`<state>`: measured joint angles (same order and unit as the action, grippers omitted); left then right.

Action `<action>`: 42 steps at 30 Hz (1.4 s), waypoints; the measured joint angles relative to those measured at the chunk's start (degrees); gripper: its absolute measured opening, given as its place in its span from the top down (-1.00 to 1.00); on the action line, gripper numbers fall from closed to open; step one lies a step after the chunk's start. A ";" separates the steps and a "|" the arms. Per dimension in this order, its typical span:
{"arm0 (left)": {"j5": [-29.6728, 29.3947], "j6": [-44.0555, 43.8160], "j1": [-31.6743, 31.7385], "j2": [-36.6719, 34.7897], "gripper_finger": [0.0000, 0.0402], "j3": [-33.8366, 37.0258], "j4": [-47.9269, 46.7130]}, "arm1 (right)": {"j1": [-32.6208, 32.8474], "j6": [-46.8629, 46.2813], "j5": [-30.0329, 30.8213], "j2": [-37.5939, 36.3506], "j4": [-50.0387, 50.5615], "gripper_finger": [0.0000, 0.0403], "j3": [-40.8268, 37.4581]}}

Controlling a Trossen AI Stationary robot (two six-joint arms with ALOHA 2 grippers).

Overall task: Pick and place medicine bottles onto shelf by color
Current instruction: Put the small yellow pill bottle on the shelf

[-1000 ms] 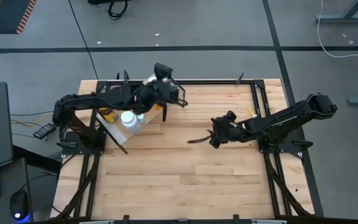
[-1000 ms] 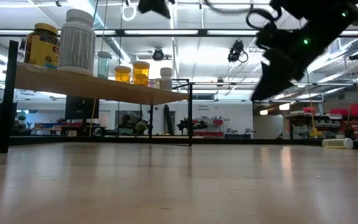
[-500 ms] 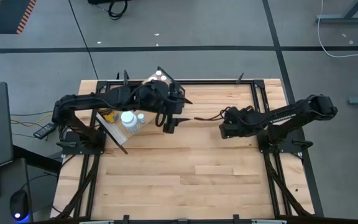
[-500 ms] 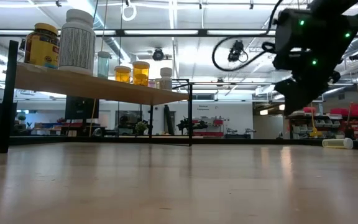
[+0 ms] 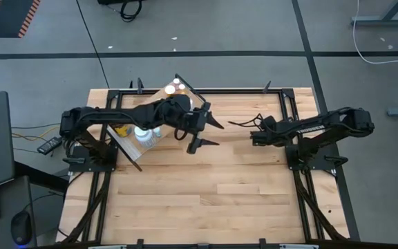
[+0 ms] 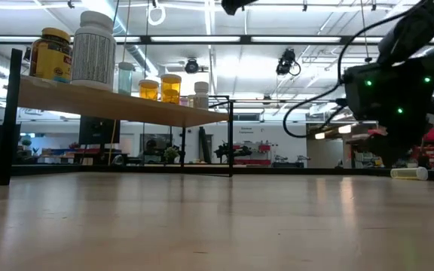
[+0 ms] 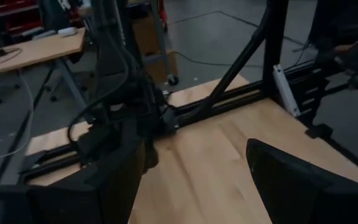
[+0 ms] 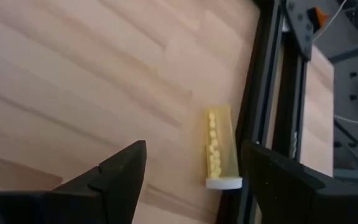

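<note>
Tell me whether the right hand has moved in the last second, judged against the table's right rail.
Yes. In the high view the right hand has swung from mid-table back toward the right rail and the table's far side.

A light plywood shelf board (image 6: 111, 107) on thin black legs carries upright bottles: an amber jar with yellow lid (image 6: 50, 55), a large white bottle (image 6: 95, 50), two orange vials (image 6: 160, 88), and a small white bottle (image 6: 201, 95). A pale yellow vial with white cap (image 8: 220, 150) lies on its side beside the table's black edge rail.
</note>
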<state>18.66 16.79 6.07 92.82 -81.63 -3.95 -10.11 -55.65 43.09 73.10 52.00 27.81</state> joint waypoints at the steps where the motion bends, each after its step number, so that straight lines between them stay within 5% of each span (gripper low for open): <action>1: 0.42 -0.77 0.00 0.02 -0.45 1.07 1.33 | -0.07 -0.17 -0.11 0.00 -0.75 -0.35 -0.79; 14: 0.70 -5.09 -1.66 0.02 -0.45 9.02 10.13 | -0.22 -8.40 -2.71 0.00 -3.21 -0.29 -6.92; 32: 0.46 -6.11 -3.19 -0.02 -0.45 9.03 10.08 | -4.81 -10.36 1.24 0.00 -3.66 -0.14 -7.14; 42: 0.47 -6.13 -3.23 -0.02 -0.45 9.01 8.30 | -8.10 -6.64 2.27 -0.09 -14.23 -0.14 -11.09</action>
<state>19.14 10.66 2.83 92.79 -72.62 4.34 -18.20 -62.29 45.36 73.01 37.77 16.72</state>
